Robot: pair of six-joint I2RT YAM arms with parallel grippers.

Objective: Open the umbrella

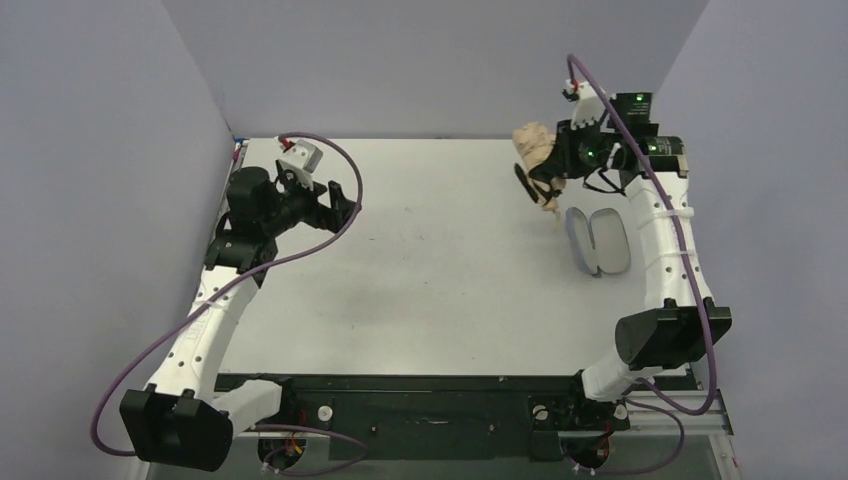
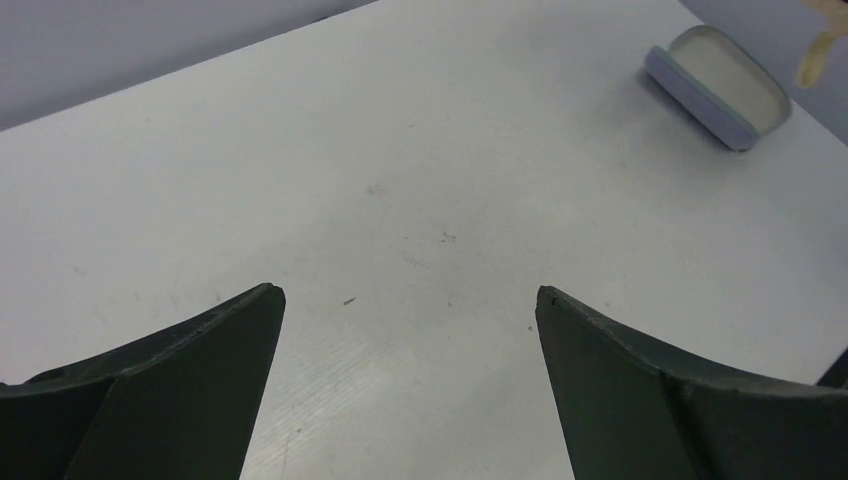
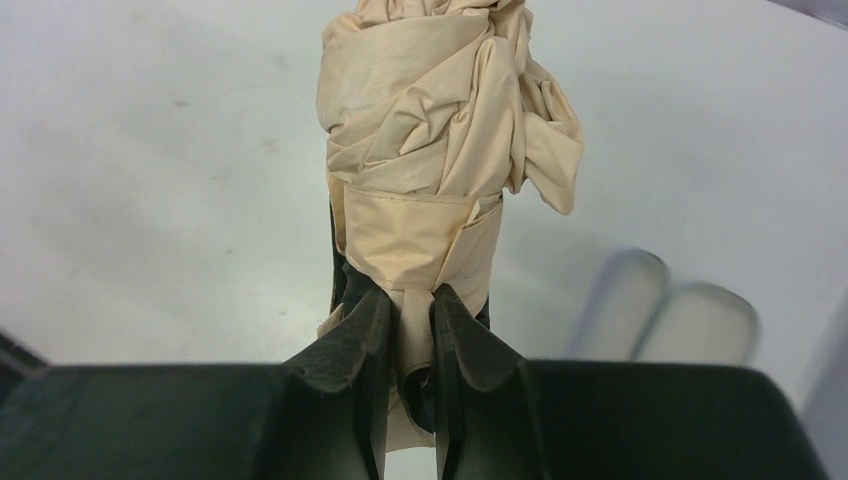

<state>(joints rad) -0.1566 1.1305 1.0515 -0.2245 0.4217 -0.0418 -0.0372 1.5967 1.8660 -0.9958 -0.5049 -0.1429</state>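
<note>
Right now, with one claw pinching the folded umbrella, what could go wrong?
The right claw seems to pinch mostly loose fabric, so the umbrella might slip out. Its strap looks wrapped around the canopy, which could block opening. The left claw is open and far away, unable to help yet.

We are reaching our left arm [image 1: 205, 320] forward along the left side, bending it inward at the wrist so that the left gripper [image 1: 343, 205] is pointing toward the middle. Its jaws are standing wide apart, each finger [image 2: 180, 390] showing at one edge of the wrist view. We are stretching our right arm [image 1: 670, 240] far forward and turning its wrist leftward. The right gripper [image 3: 410, 305] is pinching narrowly, its fingertips pressing into the umbrella [image 3: 430, 150].
</note>
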